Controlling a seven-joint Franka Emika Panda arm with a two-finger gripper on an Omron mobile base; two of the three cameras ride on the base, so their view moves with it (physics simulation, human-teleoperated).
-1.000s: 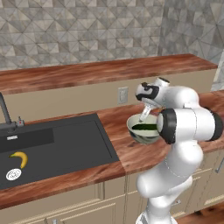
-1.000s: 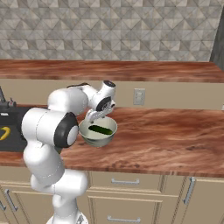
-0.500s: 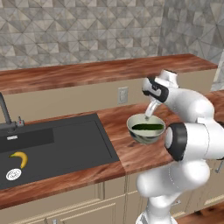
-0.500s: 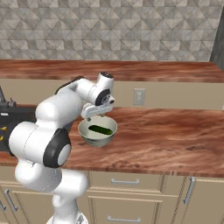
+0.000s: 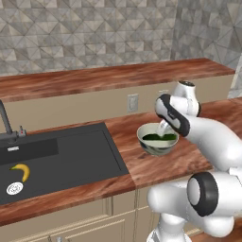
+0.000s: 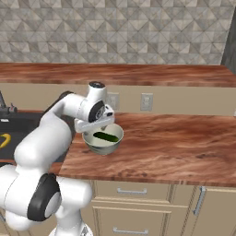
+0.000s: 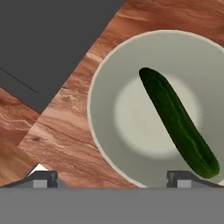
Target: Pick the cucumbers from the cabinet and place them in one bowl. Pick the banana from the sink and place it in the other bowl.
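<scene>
One dark green cucumber (image 7: 177, 120) lies in a pale bowl (image 7: 94, 109) on the wooden counter. The bowl (image 5: 149, 146) stands just right of the black sink (image 5: 61, 156), with the cucumber (image 5: 159, 137) inside it. My gripper (image 7: 113, 178) hangs open just above the bowl, nothing between its fingers. From the right base view the gripper (image 6: 95, 125) sits over the near left rim of the bowl (image 6: 110, 146), and the cucumber (image 6: 106, 137) shows inside. A small yellow banana (image 5: 21, 171) lies in the sink near the round drain (image 5: 13, 188). The cabinet is under the counter.
A dark faucet (image 5: 7, 125) rises at the sink's back left. A raised wooden ledge (image 5: 108, 75) runs behind the counter, with a wall outlet (image 5: 133, 101) below it. Bare counter (image 6: 179, 147) stretches right of the bowl. Drawers (image 6: 131, 191) sit under the counter edge.
The arm's elbow has swung out and down toward the camera while the hand stayed over the bowl and lifted a little. The cucumber rests in the bowl as before.
</scene>
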